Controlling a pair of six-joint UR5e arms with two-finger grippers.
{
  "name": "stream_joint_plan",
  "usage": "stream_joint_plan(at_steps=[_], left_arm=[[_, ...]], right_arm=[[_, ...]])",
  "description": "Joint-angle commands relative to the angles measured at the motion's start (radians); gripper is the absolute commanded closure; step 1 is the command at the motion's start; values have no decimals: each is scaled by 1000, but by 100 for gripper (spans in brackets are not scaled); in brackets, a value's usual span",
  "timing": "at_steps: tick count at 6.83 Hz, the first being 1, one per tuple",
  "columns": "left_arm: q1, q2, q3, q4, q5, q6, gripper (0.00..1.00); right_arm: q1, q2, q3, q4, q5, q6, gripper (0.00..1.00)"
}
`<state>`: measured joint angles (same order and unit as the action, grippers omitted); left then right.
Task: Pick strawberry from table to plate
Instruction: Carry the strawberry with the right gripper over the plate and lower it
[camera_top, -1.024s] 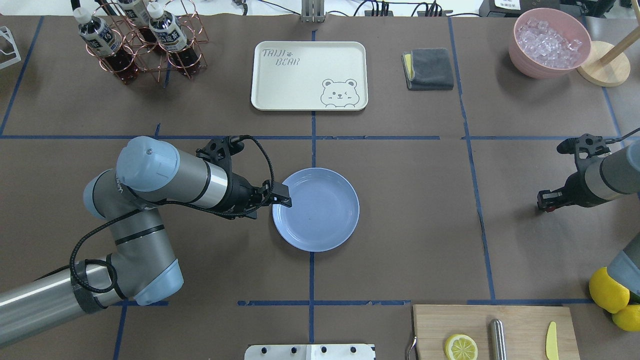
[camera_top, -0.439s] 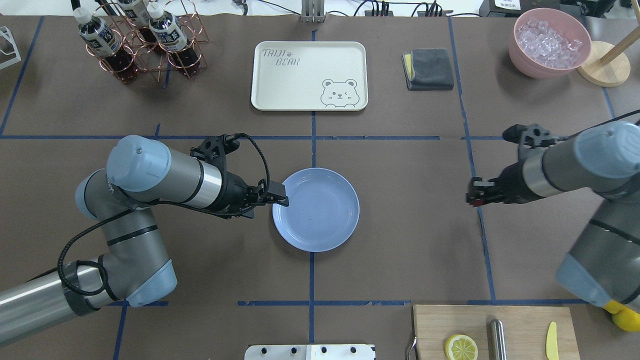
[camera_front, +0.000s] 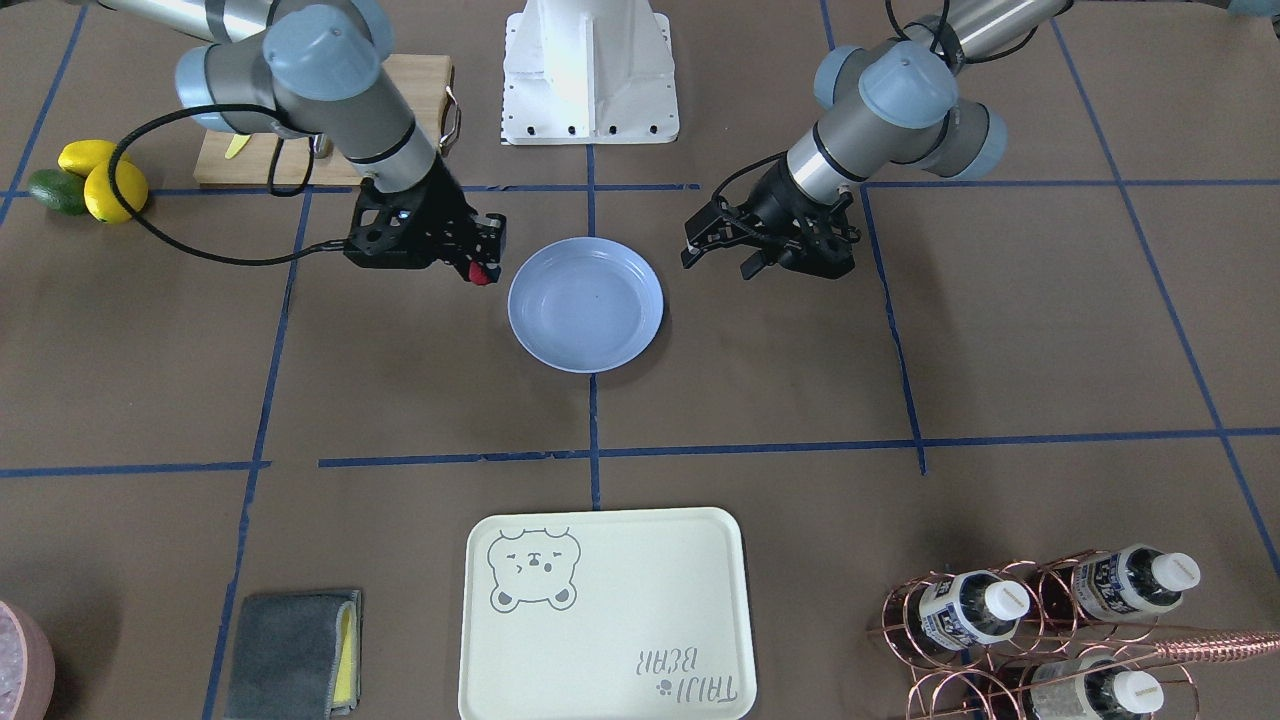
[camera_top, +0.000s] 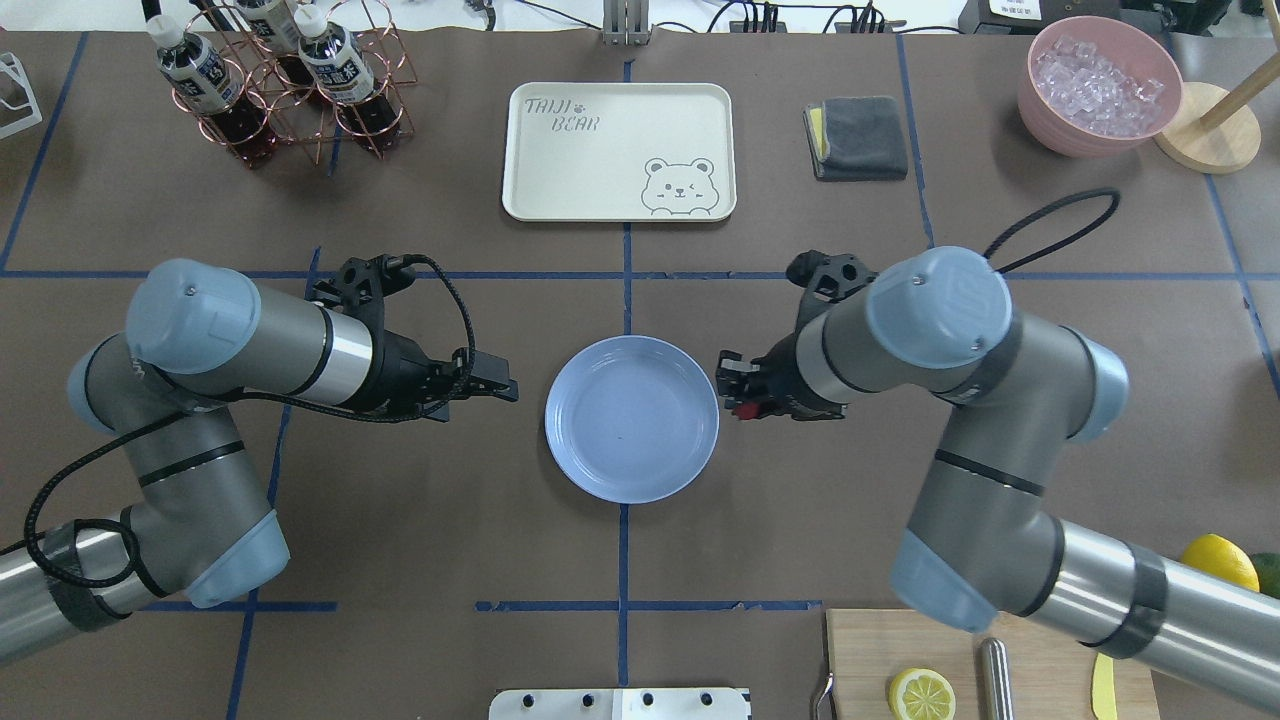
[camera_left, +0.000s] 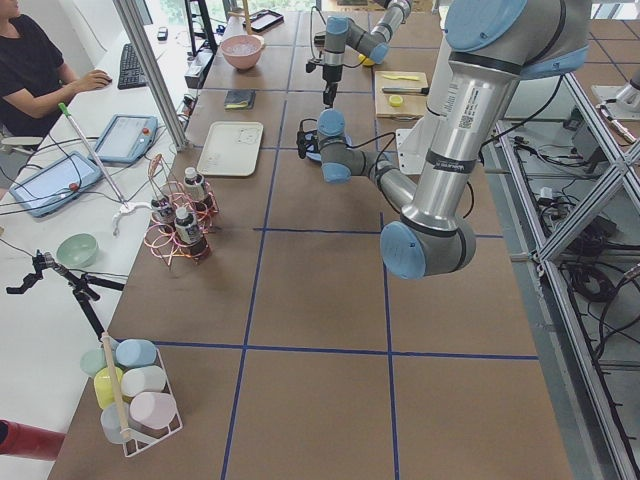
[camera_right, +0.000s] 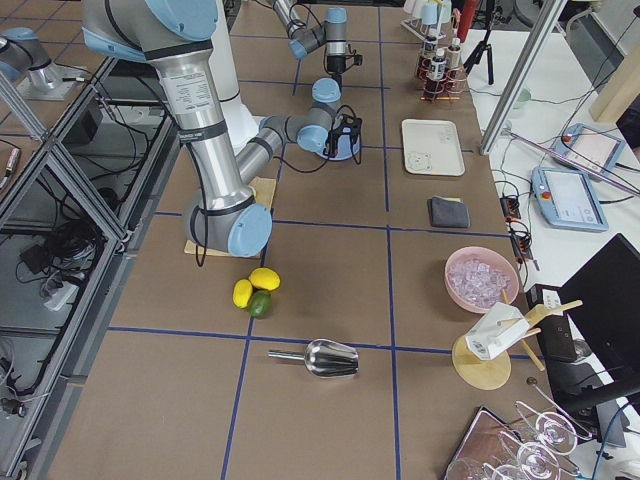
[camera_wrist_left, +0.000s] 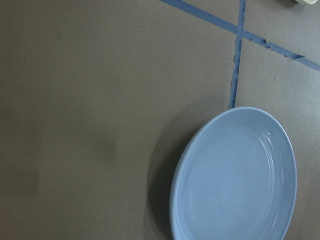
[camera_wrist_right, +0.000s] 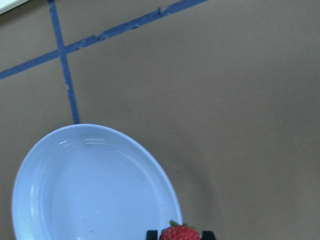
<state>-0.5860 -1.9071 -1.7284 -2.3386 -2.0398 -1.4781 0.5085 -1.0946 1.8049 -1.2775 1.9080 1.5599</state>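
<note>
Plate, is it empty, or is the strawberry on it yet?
Empty. The plate shows bare blue; the strawberry is held in the right gripper just outside its rim.

The plate (camera_top: 632, 470) lies on the bench (camera_top: 820, 500) between the left claw (camera_top: 500, 390) and the right claw (camera_top: 735, 396). The strawberry (camera_top: 738, 410) is just beside its rim.

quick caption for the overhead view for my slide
Right gripper holds the strawberry just beside the plate; left gripper hangs open on the opposite side.
</note>
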Motion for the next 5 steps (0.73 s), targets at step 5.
stream_joint_plan(at_steps=[5], left_arm=[[-12,28,-20,2,4,15,1]], right_arm=[[-117,188,-206,-33,-152,77,100]])
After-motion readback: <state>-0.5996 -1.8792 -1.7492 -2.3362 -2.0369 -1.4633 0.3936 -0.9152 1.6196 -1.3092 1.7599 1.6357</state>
